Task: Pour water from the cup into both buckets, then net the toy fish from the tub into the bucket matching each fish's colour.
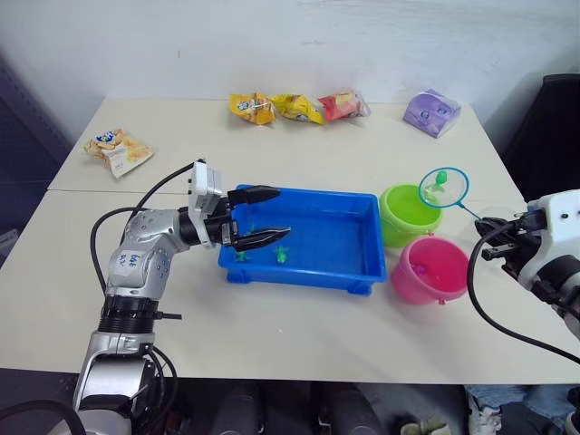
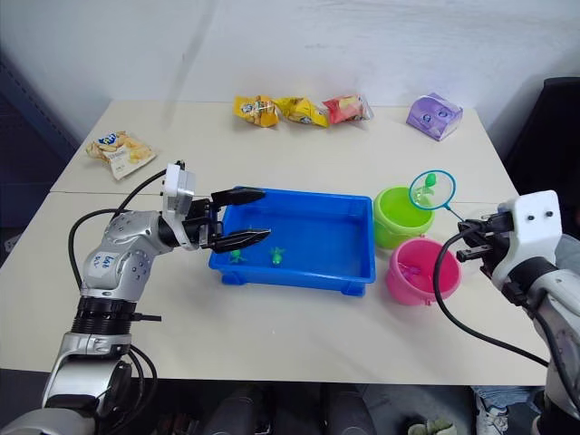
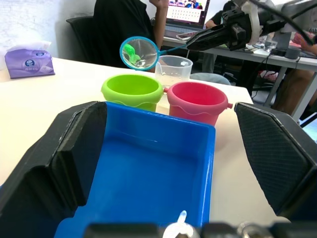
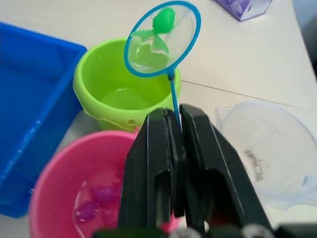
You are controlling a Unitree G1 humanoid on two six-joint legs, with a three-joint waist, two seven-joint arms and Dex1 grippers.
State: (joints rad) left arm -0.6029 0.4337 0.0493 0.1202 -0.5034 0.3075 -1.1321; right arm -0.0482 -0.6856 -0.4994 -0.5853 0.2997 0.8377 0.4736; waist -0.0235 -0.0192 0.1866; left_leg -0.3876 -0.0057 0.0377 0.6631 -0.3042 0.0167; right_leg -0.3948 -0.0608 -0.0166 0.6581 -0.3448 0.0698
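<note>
Your right gripper (image 4: 177, 163) has its jaws pinching the net (image 4: 162, 38) handle, the hoop raised over the green bucket (image 1: 406, 214) with a green fish (image 4: 164, 20) in the mesh. The pink bucket (image 1: 428, 269) sits just beside it, pink fish (image 4: 101, 194) in its water. The cup (image 4: 270, 148) stands to their right near the surface's right edge. Your left gripper (image 1: 256, 217), jaws spread, straddles the tub (image 1: 308, 265) at its left end. No writing is legible.

The left arm bends at the elbow and reaches forward, its wrist level. The left gripper (image 1: 258, 217) points sideways toward the robot's right, its two black fingers spread apart, holding nothing. The right arm comes in from the right edge. The right gripper (image 4: 174, 148) has its fingers (image 4: 151, 163) pressed together.
</note>
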